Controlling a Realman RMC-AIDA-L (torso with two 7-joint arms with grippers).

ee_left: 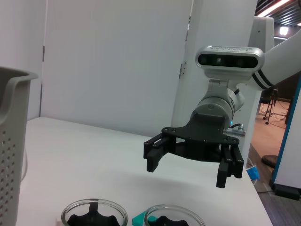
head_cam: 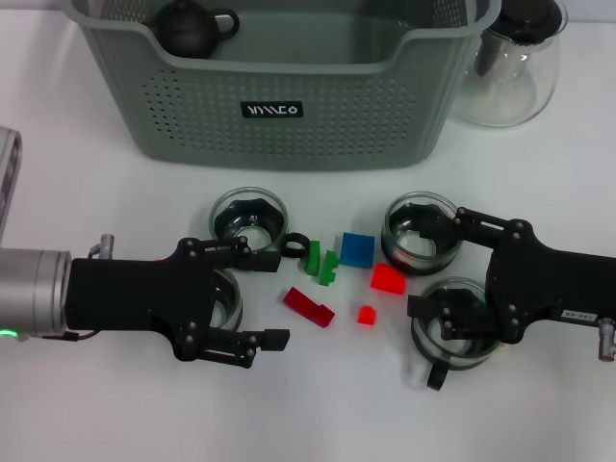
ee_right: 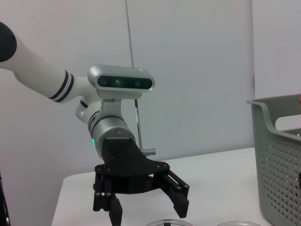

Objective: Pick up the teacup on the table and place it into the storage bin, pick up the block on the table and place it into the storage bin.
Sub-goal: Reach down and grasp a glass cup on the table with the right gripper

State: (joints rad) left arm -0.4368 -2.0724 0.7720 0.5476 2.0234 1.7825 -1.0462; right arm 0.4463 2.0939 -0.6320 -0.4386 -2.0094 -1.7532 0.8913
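We see white lettering we cannot read on the storage bin [head_cam: 279, 87], below it left gripper [head_cam: 272, 298] and right gripper [head_cam: 438, 294] open, holding nothing.

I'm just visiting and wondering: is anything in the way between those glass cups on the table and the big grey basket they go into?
Nothing visible does. The table between the teacups and the storage bin is bare. The left tool and right tool are over the cups nearer the robot.
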